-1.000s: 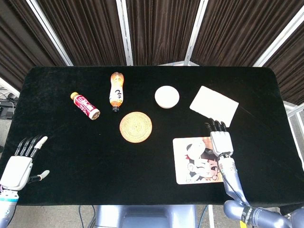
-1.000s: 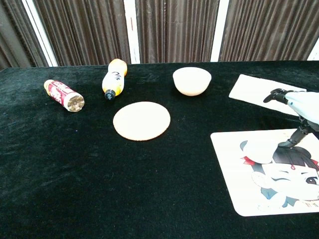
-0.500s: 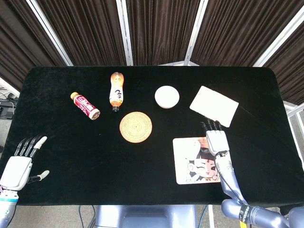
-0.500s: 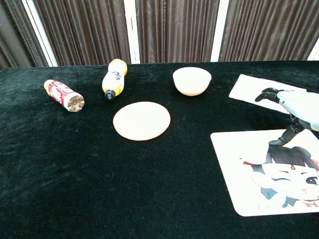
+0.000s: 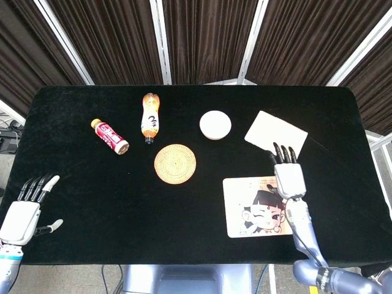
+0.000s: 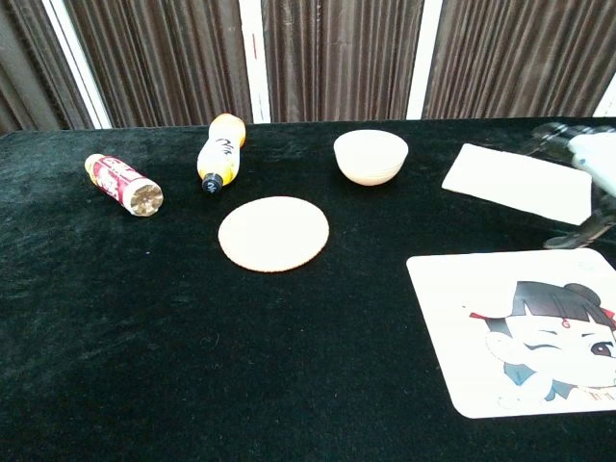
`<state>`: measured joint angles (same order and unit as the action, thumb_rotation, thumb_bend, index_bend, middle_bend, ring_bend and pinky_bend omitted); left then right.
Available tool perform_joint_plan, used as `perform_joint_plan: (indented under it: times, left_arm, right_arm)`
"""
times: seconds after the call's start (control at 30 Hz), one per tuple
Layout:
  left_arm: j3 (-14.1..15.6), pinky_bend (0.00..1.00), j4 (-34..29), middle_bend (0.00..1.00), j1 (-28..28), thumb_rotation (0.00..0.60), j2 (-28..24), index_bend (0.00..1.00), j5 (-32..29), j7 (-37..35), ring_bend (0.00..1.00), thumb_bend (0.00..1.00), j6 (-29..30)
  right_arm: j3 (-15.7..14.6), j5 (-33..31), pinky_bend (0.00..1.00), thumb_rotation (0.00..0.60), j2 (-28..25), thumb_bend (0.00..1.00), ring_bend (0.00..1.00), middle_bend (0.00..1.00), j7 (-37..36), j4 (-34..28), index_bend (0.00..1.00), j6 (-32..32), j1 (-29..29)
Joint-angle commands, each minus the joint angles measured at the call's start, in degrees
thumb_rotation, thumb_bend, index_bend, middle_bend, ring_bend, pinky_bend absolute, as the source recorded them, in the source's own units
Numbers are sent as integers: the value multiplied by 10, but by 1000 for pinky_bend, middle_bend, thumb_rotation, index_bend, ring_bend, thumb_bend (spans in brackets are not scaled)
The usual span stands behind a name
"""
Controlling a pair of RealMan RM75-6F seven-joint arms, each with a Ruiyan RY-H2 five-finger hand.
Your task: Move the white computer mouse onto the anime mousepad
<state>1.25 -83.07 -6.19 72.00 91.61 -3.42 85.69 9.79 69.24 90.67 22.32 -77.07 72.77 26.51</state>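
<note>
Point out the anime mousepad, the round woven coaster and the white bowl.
anime mousepad [image 6: 520,332], chest view, on the printed face near the pad's middle.
round woven coaster [image 5: 175,163], head view, on the centre of its weave.
white bowl [image 6: 371,159], chest view, on the outer wall facing the camera.

Here's the rectangular anime mousepad [image 5: 254,208], lying flat on the black tabletop at the lower right of the head view. It's pale cream, printed with a winking cartoon face with dark hair, a bun and red hair ornaments. Its upper right corner sits under the right robot hand [image 5: 289,179]. In the chest view its right edge runs off frame.
</note>
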Motion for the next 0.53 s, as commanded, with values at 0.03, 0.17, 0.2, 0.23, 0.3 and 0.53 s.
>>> perform_joint_plan:
  times: [0.03,0.17,0.2,0.23,0.3,0.53]
  left_arm:
    - [-1,0,4,0,2,600,2,0,2,-1,0,69,7]
    - [-5,0,17,0,8,600,9,0,2,1,0,61,22]
    - [-6,0,20,0,9,600,11,0,2,3,0,62,25]
    - [-7,0,25,0,11,600,15,0,3,6,0,62,30]
    - [-8,0,31,0,14,600,20,0,5,11,0,60,39]
    - [-3,0,43,0,24,600,29,0,12,10,0,61,56]
  right_arm:
    - [-26,25,0,600,-42,57,0,0,-12,-39,114,29,-34]
    - [-59,57,0,600,-85,58,0,0,-40,-73,82,64,-75]
    - [-67,67,0,600,-92,57,0,0,-47,-74,66,75,-85]
    - [-78,81,0,600,-99,57,0,0,-58,-72,57,91,-98]
    - [-93,100,0,600,-108,58,0,0,-73,-65,42,113,-118]
    - [-126,142,0,600,-132,58,0,0,-161,-35,31,190,-189]
